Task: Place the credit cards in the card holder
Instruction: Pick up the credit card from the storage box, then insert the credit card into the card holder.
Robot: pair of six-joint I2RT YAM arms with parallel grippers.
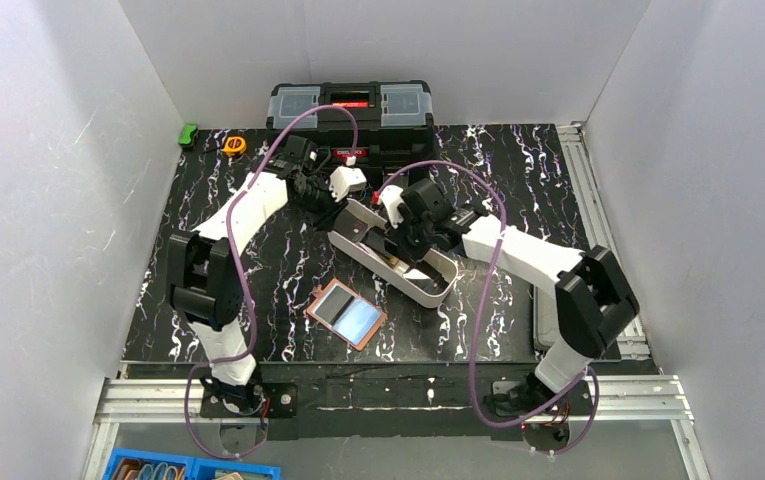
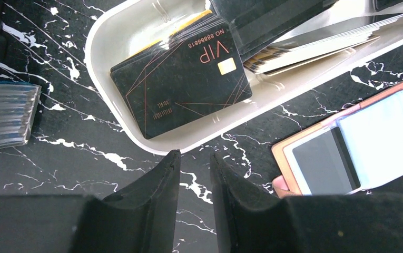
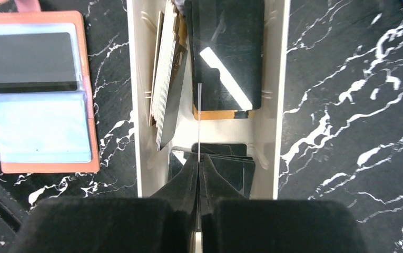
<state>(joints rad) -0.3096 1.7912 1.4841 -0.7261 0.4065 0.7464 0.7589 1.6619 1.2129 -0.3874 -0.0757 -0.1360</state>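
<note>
In tray [image 3: 136, 105], right gripper [image 3: 199, 163] pinches one thin card [image 3: 199, 108]. Beside tray, left gripper [image 2: 195, 158] bit open, empty. Nearby, holder [image 3: 38, 126] lies open, maybe one dark card [image 3: 29, 60] inside. Many cards [image 2: 180, 87] wait in tray.

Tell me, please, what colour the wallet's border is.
The wallet is orange-pink; right wrist view shows best.

We show a tabletop [image 2: 57, 153] of black with white marble veining and a plain white tray [image 2: 109, 37]. The credit cards [image 2: 178, 84] are black, the uppermost with thin red lines, red VIP lettering and a gold chip. The card holder [image 3: 41, 167] is tan-pink, with pale blue and dark grey pockets.
</note>
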